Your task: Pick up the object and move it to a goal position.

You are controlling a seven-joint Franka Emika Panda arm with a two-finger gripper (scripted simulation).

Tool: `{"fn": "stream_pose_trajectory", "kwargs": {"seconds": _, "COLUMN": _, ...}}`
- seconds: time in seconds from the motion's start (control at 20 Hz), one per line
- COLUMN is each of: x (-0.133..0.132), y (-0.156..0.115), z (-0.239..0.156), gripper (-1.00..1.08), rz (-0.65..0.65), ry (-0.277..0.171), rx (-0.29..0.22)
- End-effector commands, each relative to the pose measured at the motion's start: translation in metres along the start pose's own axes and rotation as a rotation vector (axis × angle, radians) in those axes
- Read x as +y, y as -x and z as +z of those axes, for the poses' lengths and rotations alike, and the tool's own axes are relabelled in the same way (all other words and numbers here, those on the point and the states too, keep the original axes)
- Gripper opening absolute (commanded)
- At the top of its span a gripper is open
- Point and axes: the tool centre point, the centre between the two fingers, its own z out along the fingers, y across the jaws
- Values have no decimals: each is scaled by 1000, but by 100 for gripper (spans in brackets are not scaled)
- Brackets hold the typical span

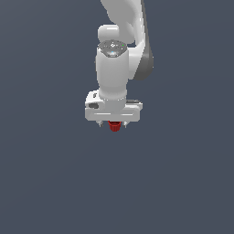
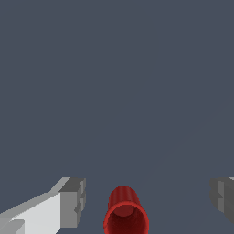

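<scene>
claw (image 2: 146, 201): fingers apart, not clamped | red cylinder (image 2: 125, 215): sits between the fingers, untouched | progress: lined up over it; grasp, lift and carry to goal left

The wrist view's edge crops the object (image 2: 125, 215) and both fingers (image 2: 224, 197).

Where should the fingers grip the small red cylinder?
Grip the red cylinder across its narrow body, below the wider rim, coming straight down from above. It sits between the open gripper fingers, and its round sides suit any squeeze direction.
</scene>
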Motion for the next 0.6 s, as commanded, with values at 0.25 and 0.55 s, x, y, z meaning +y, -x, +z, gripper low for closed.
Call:
{"fn": "stream_pose_trajectory", "kwargs": {"seconds": 0.25, "x": 4, "y": 1, "z": -1, "gripper": 100, "rz": 4, "ry": -4, "rx": -1}}
{"fn": "stream_pose_trajectory", "kwargs": {"seconds": 0.55, "x": 11, "y": 3, "z": -1, "gripper": 100, "rz": 9, "ry": -12, "rx": -4}}
